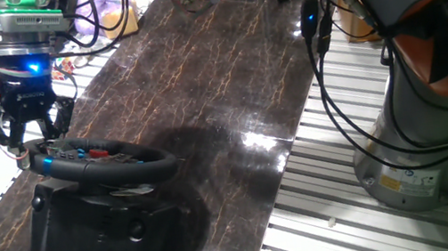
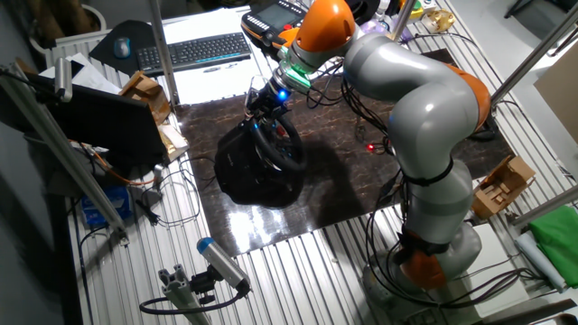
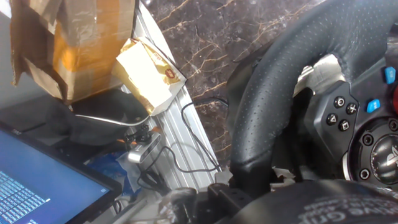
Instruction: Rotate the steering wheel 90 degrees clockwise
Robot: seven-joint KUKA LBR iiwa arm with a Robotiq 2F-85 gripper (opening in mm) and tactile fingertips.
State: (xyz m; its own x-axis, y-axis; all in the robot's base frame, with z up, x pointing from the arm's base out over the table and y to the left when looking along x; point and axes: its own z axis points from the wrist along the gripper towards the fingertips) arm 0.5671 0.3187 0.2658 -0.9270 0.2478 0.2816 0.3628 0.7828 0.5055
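Steering wheel: the black round racing wheel [image 1: 103, 158] with coloured hub buttons sat tilted on its bulky black base [image 1: 107, 239] at the lower left of one fixed view, near the left edge of the counter; in the other fixed view it lay left of centre [image 2: 275, 144].
Hand: the black two-finger hand [image 1: 28, 143] with a blue light on its body stood at the far left part of the wheel's rim in one fixed view; its fingers were spread a little about the rim, but whether they pressed on it I cannot tell. In the hand view the leather rim [image 3: 280, 93] filled the right side of the frame, very close.
Around: a black keyboard [image 2: 194, 50] and a dark mouse [image 2: 122, 47] lay at the upper left of the other fixed view; a brown cardboard box [image 3: 74, 43] and a yellow crumpled packet [image 3: 149, 71] were at the upper left of the hand view, beside a lit blue screen [image 3: 43, 180] at the lower left.
In the way: loose black cables [image 3: 186, 149] ran over the metal just beside the wheel's base.
Surface: a dark marble-patterned counter top [image 1: 214, 64] lay on a ribbed aluminium frame [image 1: 335, 198].
Arm: the grey and orange arm [image 2: 424, 117] rose from the lower right of the other fixed view.
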